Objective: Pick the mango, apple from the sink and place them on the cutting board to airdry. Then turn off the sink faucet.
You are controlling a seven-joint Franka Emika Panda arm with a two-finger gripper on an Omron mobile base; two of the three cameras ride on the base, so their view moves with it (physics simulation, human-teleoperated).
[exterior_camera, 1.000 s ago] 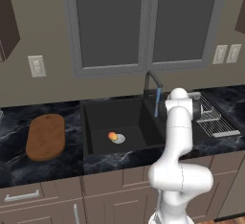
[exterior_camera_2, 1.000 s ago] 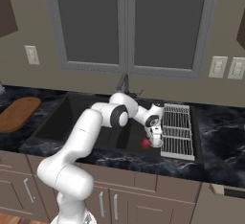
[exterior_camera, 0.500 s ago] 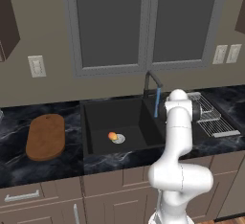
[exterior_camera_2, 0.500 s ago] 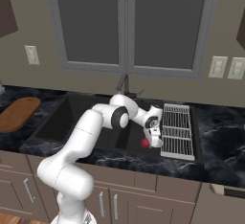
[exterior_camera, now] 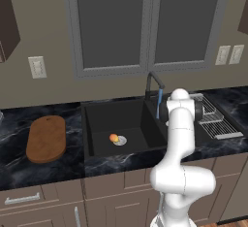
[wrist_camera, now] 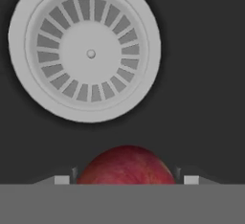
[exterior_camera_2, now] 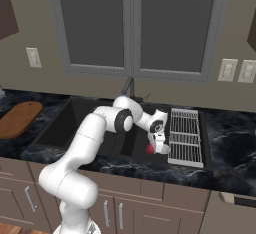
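In the hand view the red apple (wrist_camera: 127, 165) lies just below the silver drain (wrist_camera: 86, 50) of a black basin, and my gripper (wrist_camera: 127, 180) is shut on the apple, one fingertip (wrist_camera: 62, 180) against each side. From the right base view, the gripper (exterior_camera_2: 152, 148) reaches down into the sink's (exterior_camera_2: 75, 123) right basin with the apple (exterior_camera_2: 149, 149) at its tips. The orange-yellow mango (exterior_camera: 113, 137) rests by the left basin's drain. A brown cutting board (exterior_camera: 46, 138) lies on the counter left of the sink. Blue water runs from the dark faucet (exterior_camera: 151, 83).
A wire dish rack (exterior_camera_2: 186, 135) sits on the counter right of the sink, close to my hand. Dark marble counter (exterior_camera: 14, 168) surrounds the sink. Grey glass-front cabinets (exterior_camera: 145, 22) hang above, and wall outlets (exterior_camera: 37, 66) flank them.
The jaws have closed in from wide open onto the apple's sides. The arm has shifted a little to the left in the right base view, and the mango has stayed where it was.
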